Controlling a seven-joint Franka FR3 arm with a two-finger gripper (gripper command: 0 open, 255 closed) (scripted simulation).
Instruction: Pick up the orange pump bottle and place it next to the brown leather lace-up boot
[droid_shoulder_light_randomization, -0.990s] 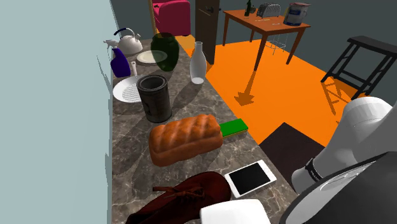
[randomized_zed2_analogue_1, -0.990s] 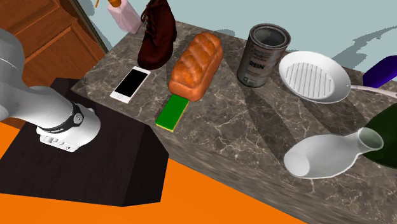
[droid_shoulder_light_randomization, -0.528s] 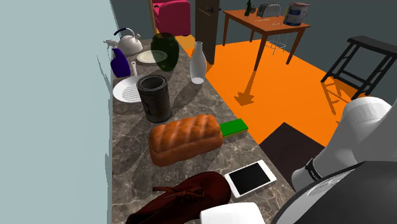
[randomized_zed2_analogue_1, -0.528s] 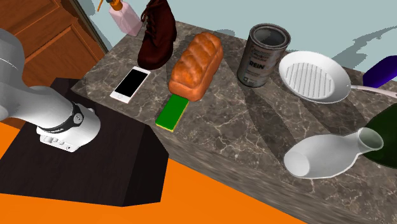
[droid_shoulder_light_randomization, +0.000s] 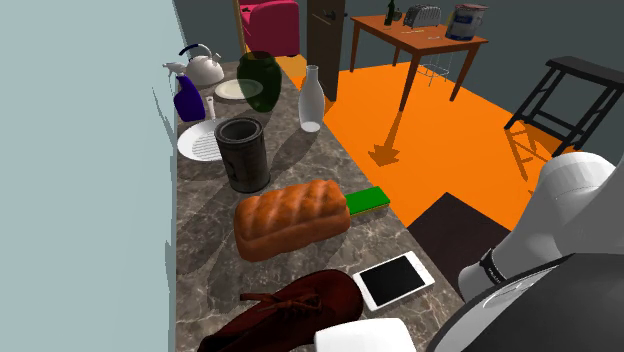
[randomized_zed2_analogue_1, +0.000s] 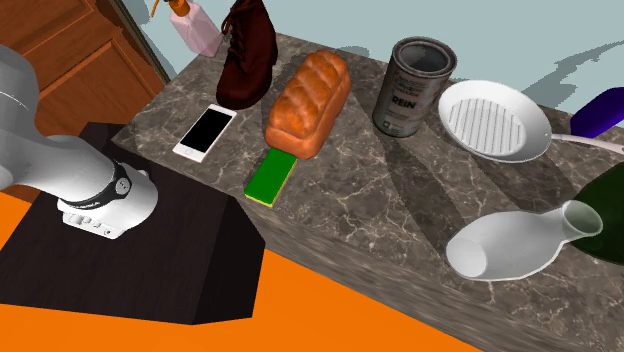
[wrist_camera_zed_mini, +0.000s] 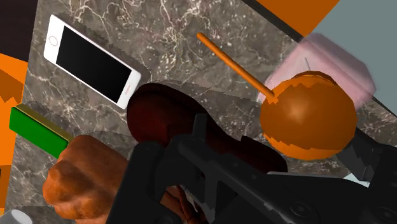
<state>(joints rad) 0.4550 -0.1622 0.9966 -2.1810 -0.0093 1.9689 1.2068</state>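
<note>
Since orange-topped, pink-bodied pump bottle (wrist_camera_zed_mini: 308, 118) is seen just beside dark boot (wrist_camera_zed_mini: 172, 118) near tabletop (wrist_camera_zed_mini: 191, 57) edge, placement judged nearly done. Gripper (wrist_camera_zed_mini: 254, 184) positioned over bottle; whether clenched or released cannot be told.

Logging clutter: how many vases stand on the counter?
2: a dark green vase by the kettle at the far end of the counter, and a white vase near its open edge. A small one could hide behind them.

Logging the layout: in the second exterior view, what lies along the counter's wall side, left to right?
pink pump bottle with orange top → dark brown lace-up boot → brown bread loaf → dark grey tin can → white ribbed round pan
</note>
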